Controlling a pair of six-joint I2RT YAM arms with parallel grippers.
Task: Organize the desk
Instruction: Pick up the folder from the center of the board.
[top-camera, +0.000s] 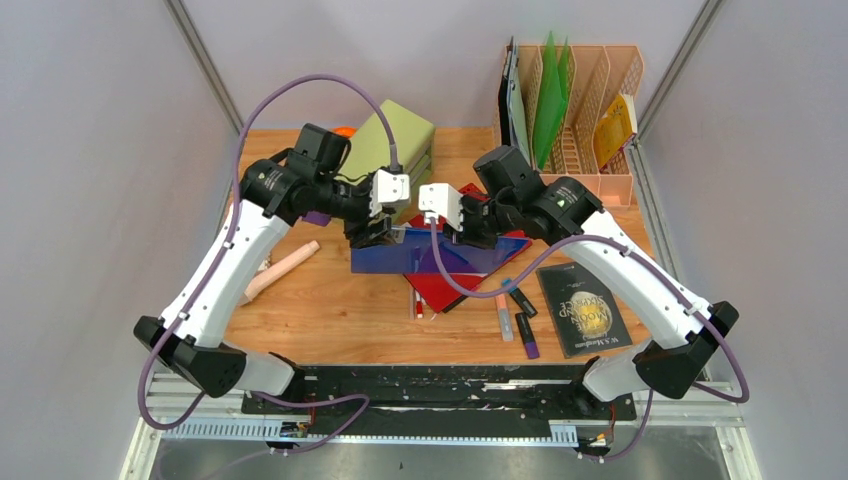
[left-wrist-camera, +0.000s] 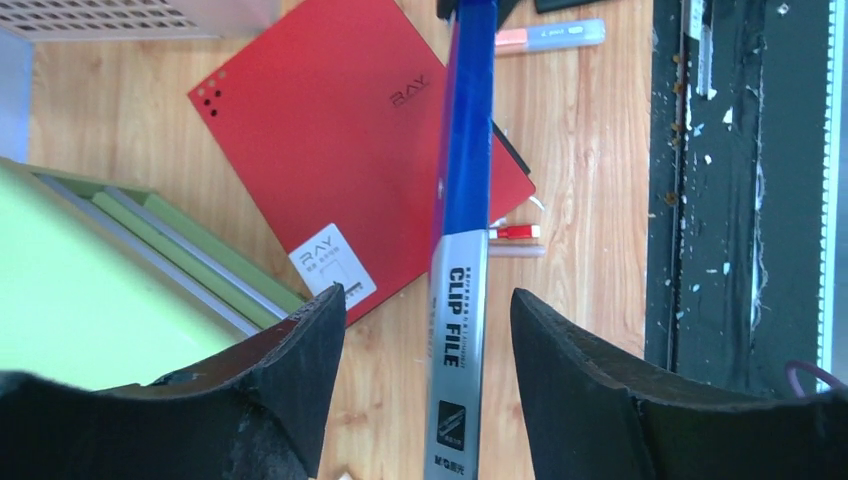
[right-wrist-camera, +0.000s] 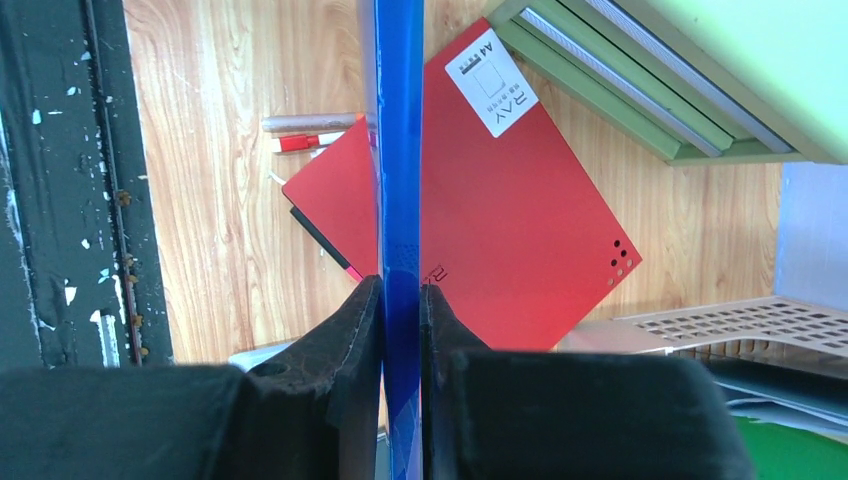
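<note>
A blue clip file (top-camera: 440, 258) stands on edge over the middle of the wooden desk (top-camera: 330, 310). My right gripper (right-wrist-camera: 401, 300) is shut on the file's blue cover (right-wrist-camera: 398, 150), both pads pressed flat against it. My left gripper (left-wrist-camera: 428, 330) is open around the other end. The file's silver "CLIP FILE" spine (left-wrist-camera: 457, 350) runs between the fingers with a gap on each side. From above, the left gripper (top-camera: 372, 232) and right gripper (top-camera: 458, 235) face each other across the file.
A red folder (top-camera: 450, 285) lies flat under the file. The olive-green drawer chest (top-camera: 395, 145) stands behind, the peach file rack (top-camera: 585, 110) at back right. A black book (top-camera: 583, 308), markers (top-camera: 503, 315) and a pink stick (top-camera: 280, 272) lie on the desk.
</note>
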